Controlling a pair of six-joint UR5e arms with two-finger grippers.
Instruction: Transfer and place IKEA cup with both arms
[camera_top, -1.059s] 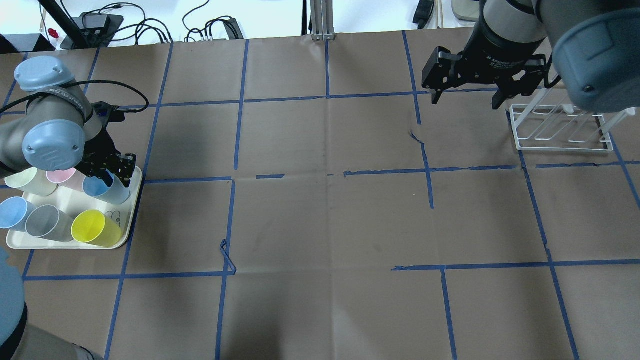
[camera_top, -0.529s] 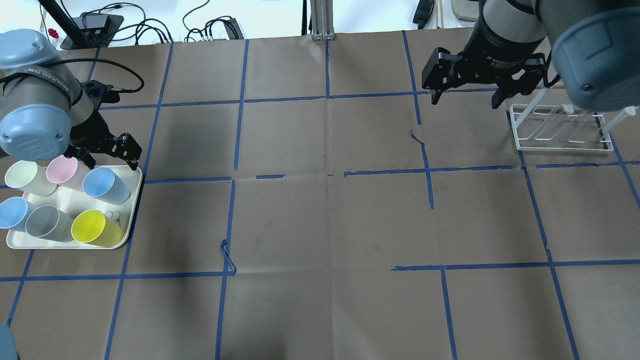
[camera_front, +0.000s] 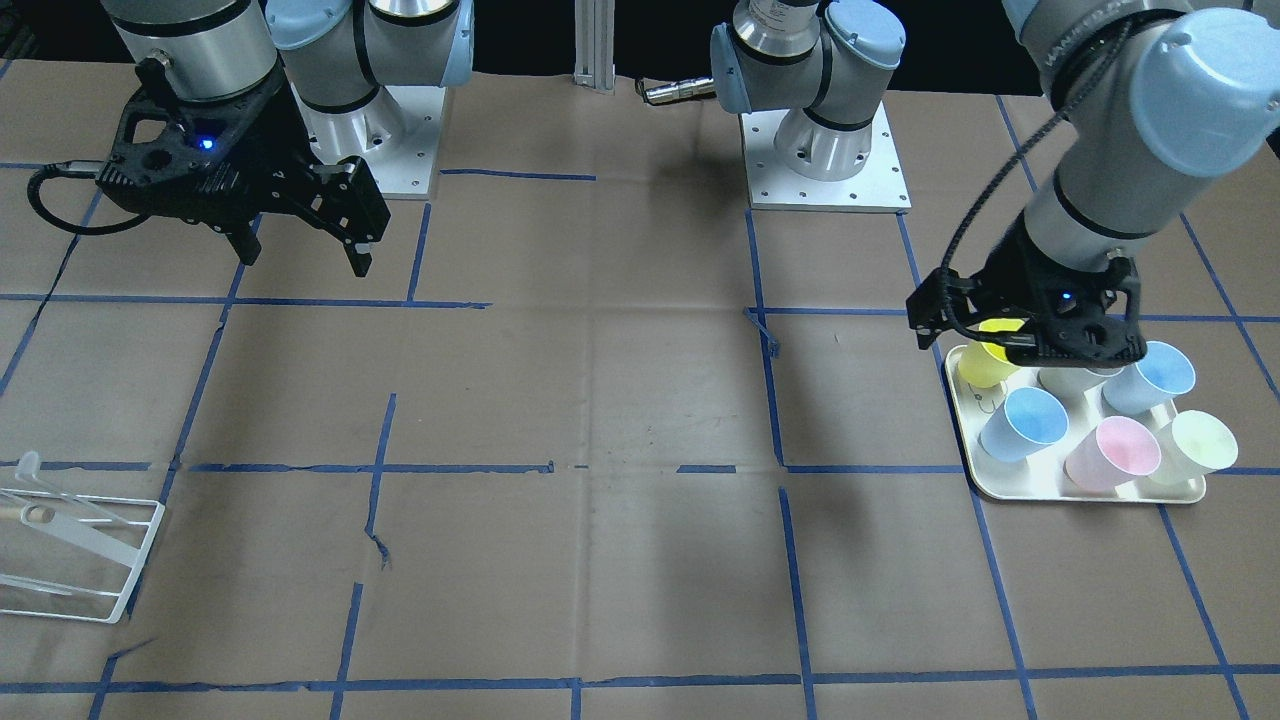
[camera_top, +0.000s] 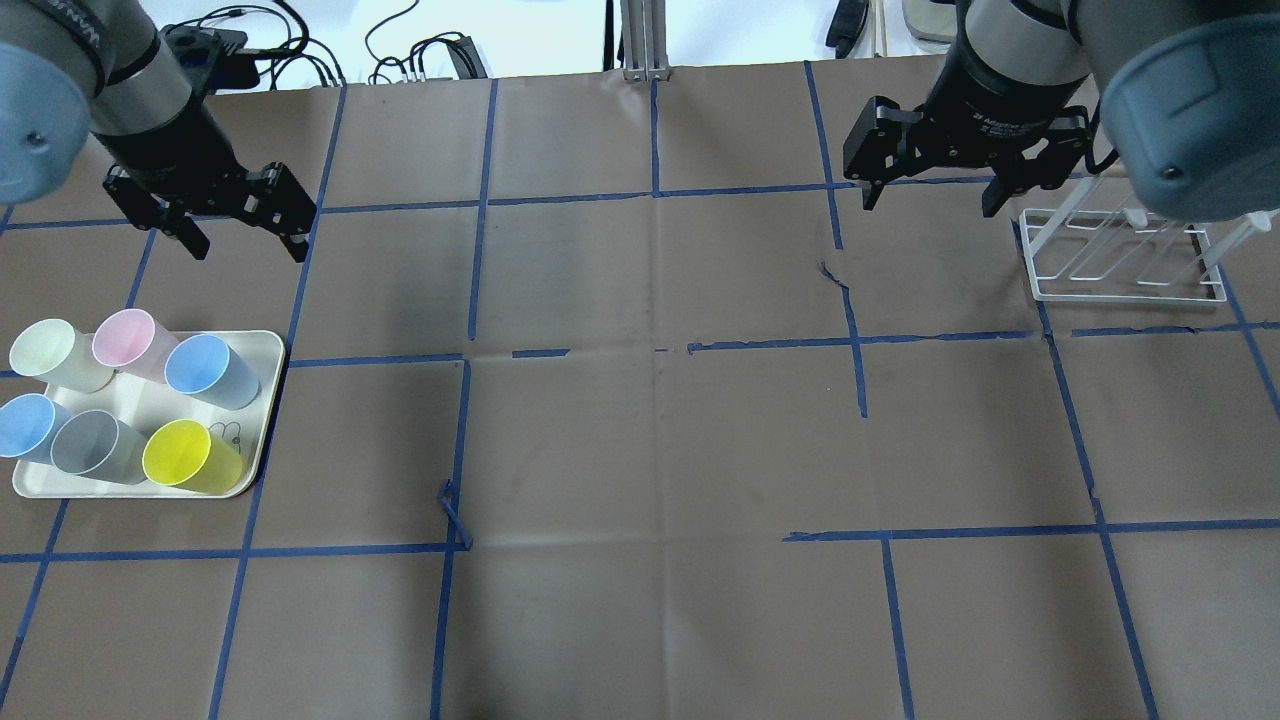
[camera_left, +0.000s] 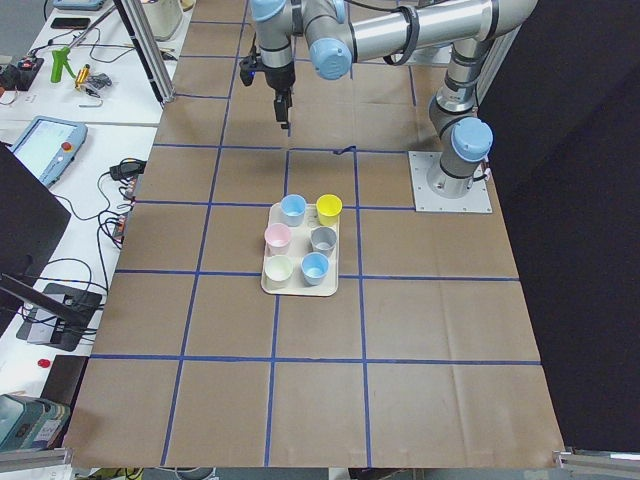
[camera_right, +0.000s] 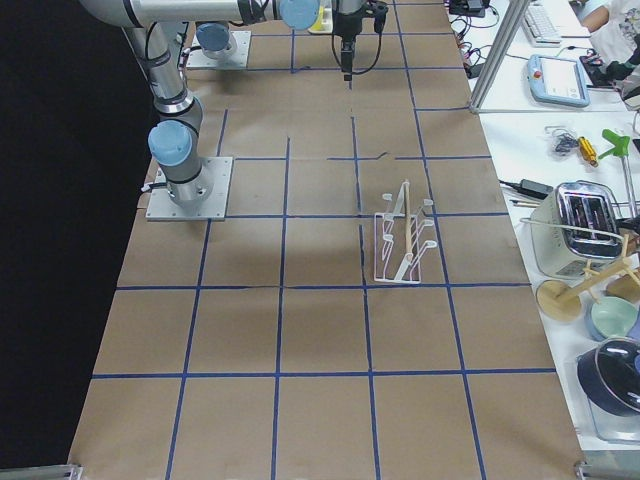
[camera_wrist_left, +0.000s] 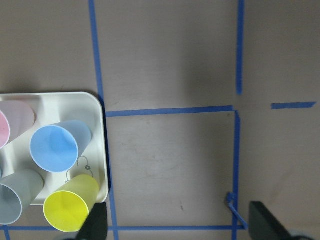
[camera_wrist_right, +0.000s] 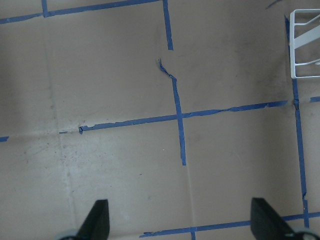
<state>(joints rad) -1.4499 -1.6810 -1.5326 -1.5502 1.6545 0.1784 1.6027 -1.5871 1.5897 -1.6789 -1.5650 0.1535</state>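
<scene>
The IKEA cup (camera_top: 205, 366), pale blue with a deeper blue inside, stood upright on the cream tray (camera_top: 262, 425), in the tray corner that was far from the robot and toward the middle of the counter (camera_top: 660, 430). The pink cup (camera_top: 125, 340) was just beside it in the same row, and the yellow cup (camera_top: 180, 455) was just beside it in the row nearer to the robot. The grey cup (camera_top: 85, 445), a lighter blue cup (camera_top: 25, 425) and a pale green cup (camera_top: 40, 350) took the other places on the tray. No hand touched the IKEA cup. The left hand (camera_top: 247, 245) hung high over the counter and pointed straight down. In the overhead view it appeared beyond the far edge of the tray. Its two black fingers were spread wide and nothing was between them. In the left wrist view the cup lay to the left, outside the gap of the fingers. The right hand (camera_top: 932, 200) hung high at the other end of the counter. It also pointed down, with its fingers spread wide and empty. The white wire rack (camera_top: 1120, 255) stood on the counter off to its side.
</scene>
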